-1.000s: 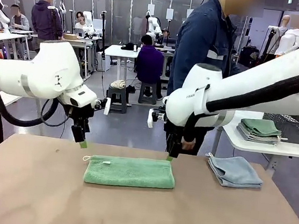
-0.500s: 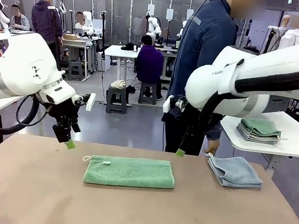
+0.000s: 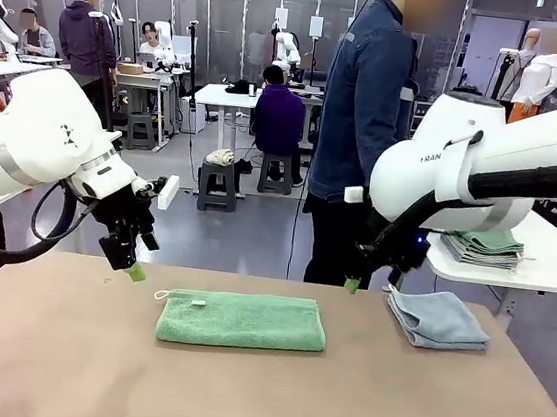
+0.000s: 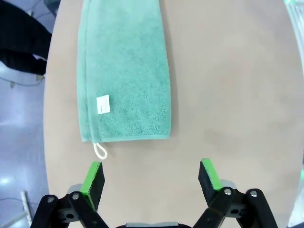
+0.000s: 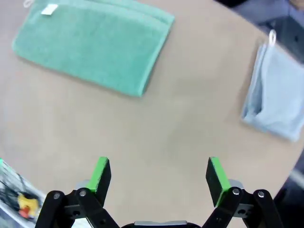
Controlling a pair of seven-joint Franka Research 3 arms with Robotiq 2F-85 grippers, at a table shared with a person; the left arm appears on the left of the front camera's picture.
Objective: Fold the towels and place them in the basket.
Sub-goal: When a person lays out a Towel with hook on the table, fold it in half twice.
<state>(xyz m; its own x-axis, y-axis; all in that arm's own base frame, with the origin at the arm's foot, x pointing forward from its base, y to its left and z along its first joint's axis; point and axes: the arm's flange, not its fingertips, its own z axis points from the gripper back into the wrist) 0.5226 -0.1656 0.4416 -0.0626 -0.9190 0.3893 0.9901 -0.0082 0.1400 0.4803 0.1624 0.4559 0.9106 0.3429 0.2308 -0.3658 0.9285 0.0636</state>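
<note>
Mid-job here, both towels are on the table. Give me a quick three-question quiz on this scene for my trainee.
1. True or false: the left gripper and the right gripper are both open and hold nothing.
2. Where does the blue-grey towel lie from the mint green towel? A: toward the robot's right, apart from it. B: stacked on it. C: toward the robot's left, touching it.
3. Fill in: the mint green towel's white label sits at the end nearer the ___ gripper.
Key: 1 true; 2 A; 3 left.
</note>
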